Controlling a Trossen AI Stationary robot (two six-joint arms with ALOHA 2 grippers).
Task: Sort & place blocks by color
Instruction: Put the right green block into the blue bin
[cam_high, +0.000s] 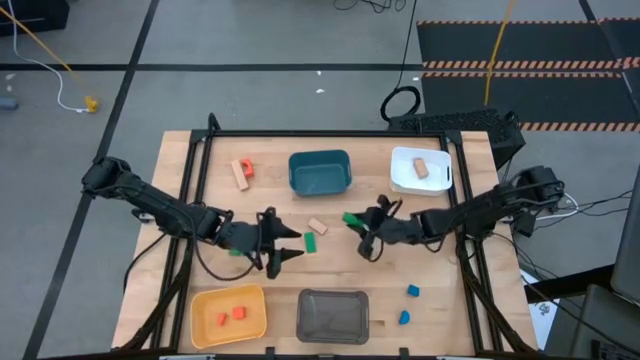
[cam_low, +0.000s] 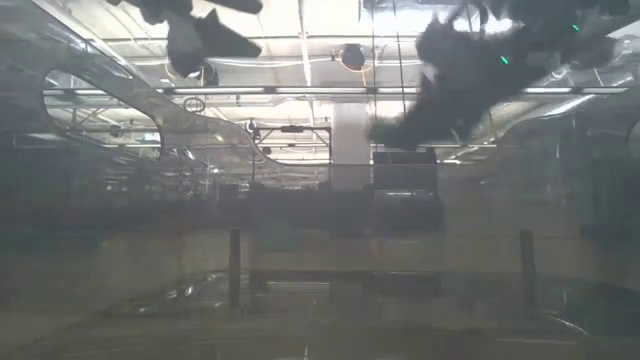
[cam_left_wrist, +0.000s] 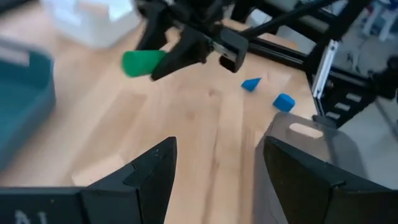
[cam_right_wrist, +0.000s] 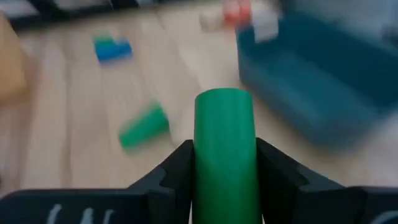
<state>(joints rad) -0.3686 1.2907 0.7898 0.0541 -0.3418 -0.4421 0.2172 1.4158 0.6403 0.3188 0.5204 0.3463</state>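
My right gripper (cam_high: 362, 228) is shut on a green cylinder block (cam_right_wrist: 225, 143) above the table's middle, to the right of the teal bin (cam_high: 320, 172); the left wrist view shows it too (cam_left_wrist: 143, 62). My left gripper (cam_high: 293, 246) is open and empty, left of centre, facing the right gripper. On the table lie a green block (cam_high: 311, 243), a tan block (cam_high: 318, 226), two blue blocks (cam_high: 412, 291) and, at the far left, a red-orange and a tan block (cam_high: 240, 172). Another green block and a blue one show far off in the right wrist view (cam_right_wrist: 112, 48). My right gripper pinches the green cylinder's round sides (cam_right_wrist: 205, 155) between its two fingers. The fingers come from the table's right side and lie along the cylinder. Its free end (cam_right_wrist: 224, 99) sticks out past the fingertips, toward the table's left. The cylinder is lifted clear of the table.
The yellow bin (cam_high: 200, 318) at the near left holds two red-orange blocks. The grey bin (cam_high: 333, 318) stands at the near middle. The white bin (cam_high: 405, 172) at the far right holds a tan block. A black frame runs around the table top.
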